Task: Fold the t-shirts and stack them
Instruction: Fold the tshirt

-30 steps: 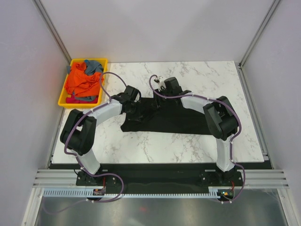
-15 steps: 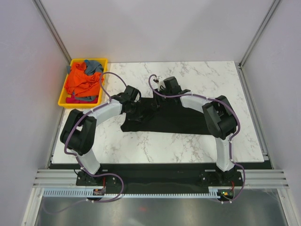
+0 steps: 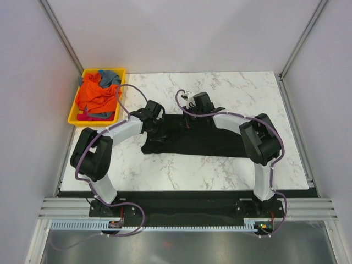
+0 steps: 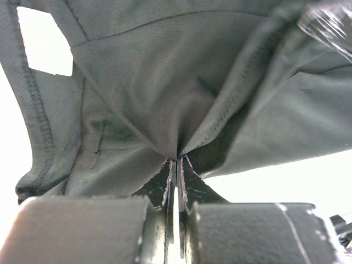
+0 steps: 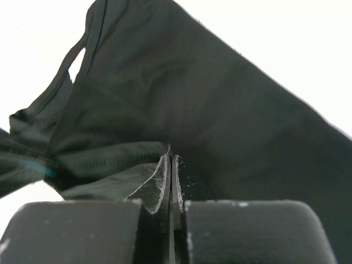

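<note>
Marble table (image 3: 165, 170), yellow tray (image 3: 88, 122) far-left; left tool (image 4: 177, 165), right tool (image 5: 169, 159) pinching black t-shirt (image 3: 203, 143).

place: robot lab cell | signs: plain panel walls (image 3: 176, 33), aluminium frame posts (image 3: 60, 36), marble-look counter (image 3: 220, 165), slotted cable duct (image 3: 181, 225) at near edge

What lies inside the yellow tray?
A crumpled orange t-shirt on top, a grey-blue t-shirt at the far end, a bit of pink cloth at the near end. They cover the floor of the yellow tray, so anything beneath them is hidden.
</note>
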Action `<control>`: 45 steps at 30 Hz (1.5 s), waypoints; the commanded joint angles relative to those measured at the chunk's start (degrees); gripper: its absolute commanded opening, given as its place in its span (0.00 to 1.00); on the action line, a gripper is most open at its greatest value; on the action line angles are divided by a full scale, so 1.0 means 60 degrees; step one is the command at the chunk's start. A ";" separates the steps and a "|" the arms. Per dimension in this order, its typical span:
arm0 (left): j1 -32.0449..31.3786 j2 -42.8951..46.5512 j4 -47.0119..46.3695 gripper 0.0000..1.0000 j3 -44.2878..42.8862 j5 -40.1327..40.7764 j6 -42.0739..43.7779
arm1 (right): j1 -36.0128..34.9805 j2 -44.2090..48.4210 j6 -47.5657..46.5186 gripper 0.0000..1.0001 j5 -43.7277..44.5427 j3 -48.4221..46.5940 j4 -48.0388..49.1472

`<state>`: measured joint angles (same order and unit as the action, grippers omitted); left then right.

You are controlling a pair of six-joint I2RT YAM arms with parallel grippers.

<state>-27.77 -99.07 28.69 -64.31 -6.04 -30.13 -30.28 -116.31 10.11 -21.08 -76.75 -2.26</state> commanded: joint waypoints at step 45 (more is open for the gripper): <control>0.2021 -0.3996 0.1750 0.26 -0.5744 0.0978 0.0745 | -0.0636 0.2875 0.1816 0.32 0.1593 0.4720 0.2267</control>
<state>-15.92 -121.95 36.51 -94.67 -1.63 -26.92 -34.11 -99.20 19.84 -14.70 -50.46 9.47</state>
